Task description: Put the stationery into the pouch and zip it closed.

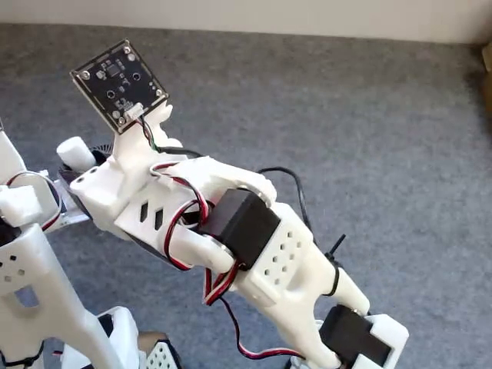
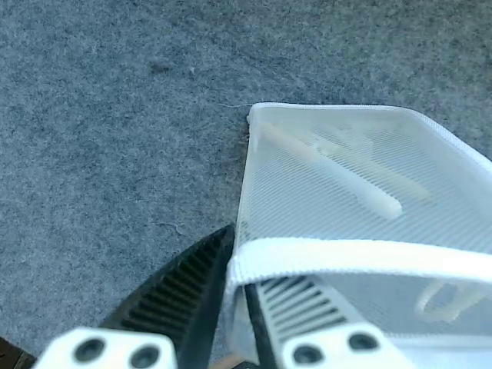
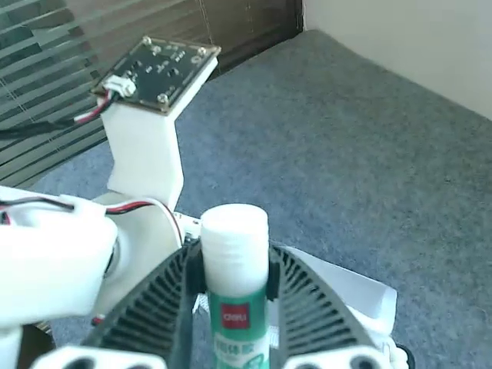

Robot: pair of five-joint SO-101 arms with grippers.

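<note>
Grey felt tabletop (image 1: 369, 115) carries everything, and the biggest hazard comes from the biggest things: the two arms crowd together over one corner of it. The left arm (image 1: 254, 231) reaches down over the felt. Its camera board (image 1: 119, 84) stands just beside the glue stick (image 3: 234, 231). A sideways swing of the right tool (image 3: 233, 265) on the way down could knock that board or snag the loose red and black wires (image 1: 181, 219).

Next is the pouch (image 2: 430, 200), white mesh hanging above the felt, its banded rim pinched in the closed left tool (image 2: 238, 296). As far as I can judge, one lip alone is held and the mesh is limp, so the mouth may sag shut. The stick could then land on top of the fabric or drag the rim out of the grip. How far the zip stands open I cannot tell.

The right tool is clamped around the stick just below its white cap, the cap end poking out past the fingertips. The body looks smooth and round, so a bump on the rim could twist it between the ridged fingers. White pens (image 2: 338, 173) already lie inside and may stop it sliding in deep.
</note>
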